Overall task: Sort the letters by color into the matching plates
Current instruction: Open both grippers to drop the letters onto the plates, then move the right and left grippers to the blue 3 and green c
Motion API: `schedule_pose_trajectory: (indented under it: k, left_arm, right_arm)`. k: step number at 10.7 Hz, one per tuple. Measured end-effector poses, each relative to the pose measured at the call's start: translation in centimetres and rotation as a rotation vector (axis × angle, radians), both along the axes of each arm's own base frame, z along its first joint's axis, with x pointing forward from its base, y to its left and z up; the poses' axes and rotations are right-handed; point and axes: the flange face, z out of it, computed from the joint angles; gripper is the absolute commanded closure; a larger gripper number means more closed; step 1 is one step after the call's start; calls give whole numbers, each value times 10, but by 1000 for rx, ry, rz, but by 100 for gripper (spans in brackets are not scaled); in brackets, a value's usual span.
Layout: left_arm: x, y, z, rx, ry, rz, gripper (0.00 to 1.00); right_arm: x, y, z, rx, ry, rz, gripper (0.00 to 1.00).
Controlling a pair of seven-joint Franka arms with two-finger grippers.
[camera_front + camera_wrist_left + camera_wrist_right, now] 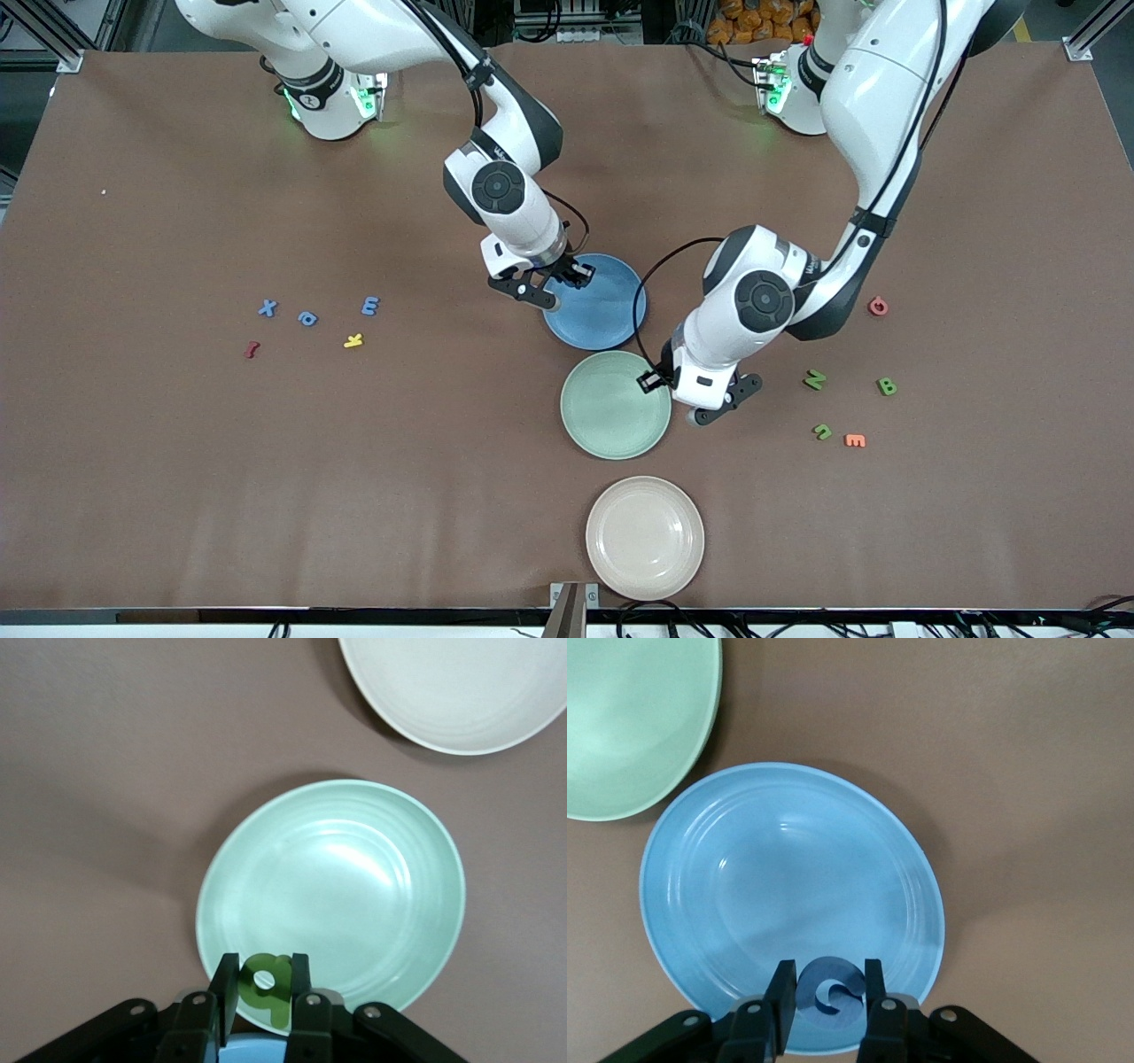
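My left gripper is shut on a dark green letter, a "q" shape, held over the rim of the mint green plate at the left arm's end. My right gripper is shut on a blue letter, a "G" shape, held over the rim of the blue plate. From the front, the left gripper hangs at the green plate's edge and the right gripper at the blue plate's edge. Both plates are bare.
Toward the right arm's end lie a blue X, a blue letter, a blue E, a red letter and a yellow Y. Toward the left arm's end lie green N, green B, a green letter, orange M and red O. The cream plate sits nearest the camera.
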Motion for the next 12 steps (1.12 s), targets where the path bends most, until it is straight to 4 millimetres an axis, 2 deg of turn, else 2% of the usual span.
schedule_pose_trajectory:
  k: [1, 2, 3, 4, 5, 7, 8, 10, 12]
  left_arm:
    - [-2, -9, -1, -12, -19, 15, 0]
    - [-3, -14, -4, -6, -40, 19, 0]
    - [-2, -15, -9, 13, -55, 18, 0]
    - [-1, -14, -11, 24, -63, 19, 0]
    - [1, -12, -10, 27, -67, 22, 0]
    - [8, -2, -9, 41, -81, 23, 0]
    - [16, 11, -9, 58, -95, 14, 0]
    - [34, 48, -12, 101, -116, 16, 0]
    - [50, 89, -18, 162, -114, 17, 0]
  right_arm:
    - [-1, 1, -6, 1, -1, -2, 88]
    - [-2, 2, -10, 0, 0, -2, 57]
    - [-2, 2, -14, -2, 2, -3, 36]
    - [-2, 2, -15, -3, 4, -4, 9]
    - [-2, 2, -15, -3, 3, -6, 0]
    - [-1, 3, -13, -1, 1, -8, 0]
    - [1, 4, -11, 3, -3, -9, 0]
    - [10, 0, 0, 11, -18, -21, 0]
    - [21, -14, 19, -7, -2, -26, 0]
